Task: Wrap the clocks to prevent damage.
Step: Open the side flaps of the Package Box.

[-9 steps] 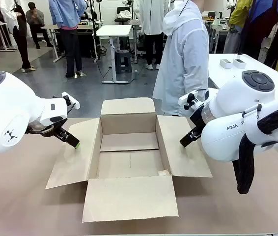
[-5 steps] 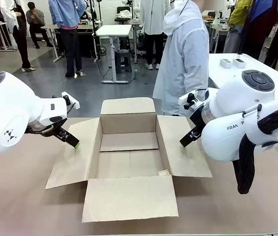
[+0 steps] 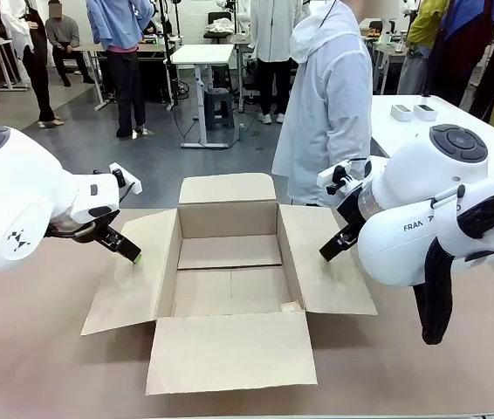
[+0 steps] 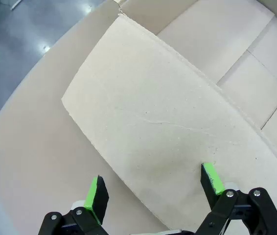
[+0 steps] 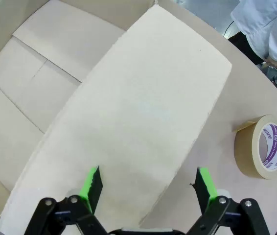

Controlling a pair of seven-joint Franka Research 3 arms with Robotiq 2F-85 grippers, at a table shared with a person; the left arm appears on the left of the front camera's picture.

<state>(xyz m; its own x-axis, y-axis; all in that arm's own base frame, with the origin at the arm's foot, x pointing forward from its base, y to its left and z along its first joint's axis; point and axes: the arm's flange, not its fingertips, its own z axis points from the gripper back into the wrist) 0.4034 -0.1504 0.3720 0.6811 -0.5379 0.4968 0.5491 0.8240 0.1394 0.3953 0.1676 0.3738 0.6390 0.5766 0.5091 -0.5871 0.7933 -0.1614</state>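
Hovering at left: left gripper (image 3: 126, 250), on a white arm coming in from the left side, over the outer edge of the box's left flap (image 3: 129, 278).
Left fingers: released, spread wide, nothing between them; in the wrist view (image 4: 154, 186) one green pad (image 4: 97, 193) sits over the flap's edge and the other over the flap itself (image 4: 163, 117). Whether a tip touches the cardboard cannot be told.
Bench (image 3: 29, 349): brown top, carrying the box.
Box (image 3: 229, 292): brown cardboard, upright at the middle of the bench, all four flaps folded out, bare floor inside.
Near flap (image 3: 229, 351): lies flat toward the robot.
Far flap (image 3: 227, 188): stands up toward the person.
Person (image 3: 330, 105): in a white coat, standing at the far side just behind the box's right corner.
Right flap (image 3: 325, 272): sloping outward, under the right fingers.
Right gripper (image 3: 332, 246): on the white arm from the right, pointing down at the right flap's outer part.
Right fingers: released, spread wide, empty; in the wrist view (image 5: 147, 183) one green pad hangs above the flap (image 5: 143, 107) and the other past its outer edge, above the bench.
Tape (image 5: 262, 147): brown roll, on the bench just beyond the right flap's outer edge.
Clocks: where they lie cannot be told.
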